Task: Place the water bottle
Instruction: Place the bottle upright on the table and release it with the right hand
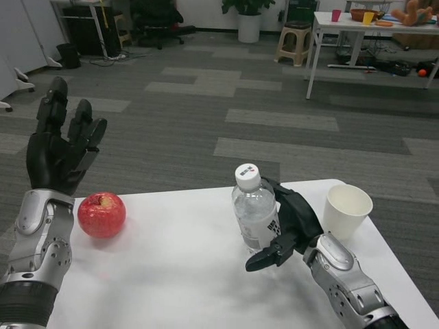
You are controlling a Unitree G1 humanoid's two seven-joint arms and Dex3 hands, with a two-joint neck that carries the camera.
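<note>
The right hand [291, 229] is grasping a clear water bottle [256, 214] on the white bench [185, 274], its black fingers [271, 257] wrapping the bottle's lower body from the 3 o'clock side. The bottle, with a white cap [247, 175] and a printed label, is standing near the middle of the bench, tilting slightly toward 11 o'clock; whether its base is resting fully on the surface cannot be told, as the fingers are hiding it. A white paper cup [346, 209] is standing upright just beside the hand, at 3 o'clock of the bottle, near the bench's far right corner. A red apple [101, 214] is sitting well apart at 9 o'clock of the bottle, near the bench's left edge. The left hand [62, 147] is hanging raised above the far left corner, at 11 o'clock of the apple, released and grasping nothing, its fingers spreading upward. Beyond the bench, grey patterned carpet [226, 130] is stretching away to a potted plant [248, 20], a stool [295, 42] and a second white table [370, 34] carrying small items at 1 o'clock.
</note>
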